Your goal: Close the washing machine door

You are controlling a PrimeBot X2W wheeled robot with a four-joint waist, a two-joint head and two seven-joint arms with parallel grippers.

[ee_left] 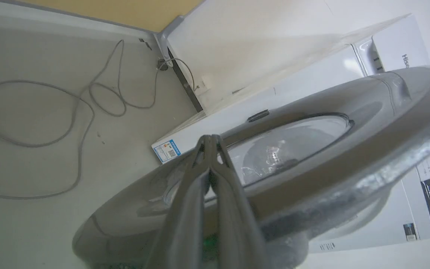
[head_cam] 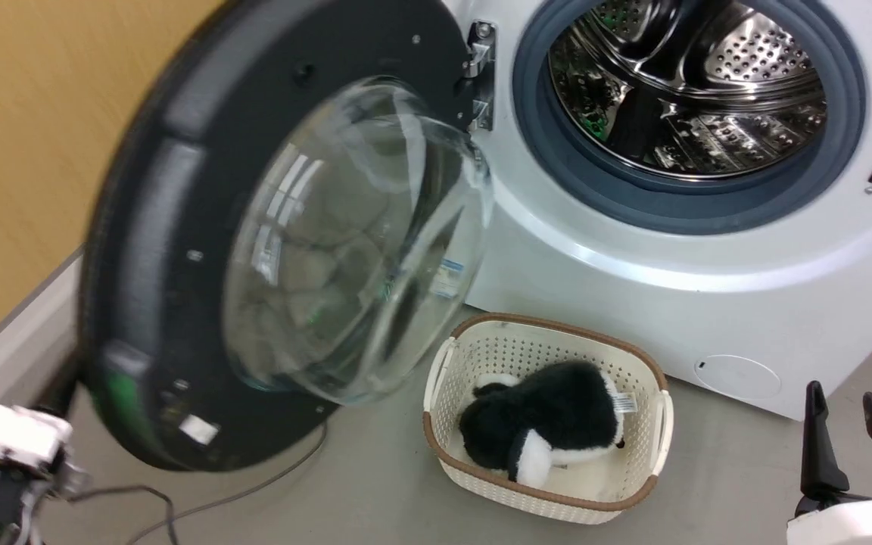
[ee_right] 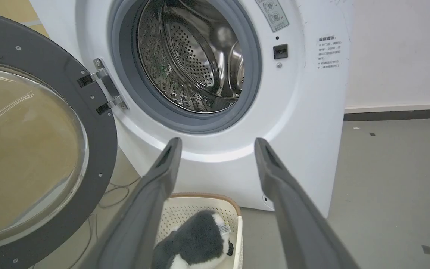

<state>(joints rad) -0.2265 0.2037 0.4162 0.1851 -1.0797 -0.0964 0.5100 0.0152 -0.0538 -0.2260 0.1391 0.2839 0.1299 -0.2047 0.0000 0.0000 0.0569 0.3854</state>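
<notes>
Door: the door (head_cam: 141, 227) is hanging wide open at the left of the machine (head_cam: 595, 250), blurred in the head view.
Progress: the drum (head_cam: 693, 83) is lying uncovered; the whole swing shut is judged outstanding.
Left arm: the left pincer (ee_left: 210, 139) is being held fingers together, seemingly against the door's outer face, for pushing.
Right arm: the right pincer (head_cam: 848, 401) is being held spread and empty, well apart from the door.
Nearby: a basket (head_cam: 436, 393) is sitting before the machine.
</notes>
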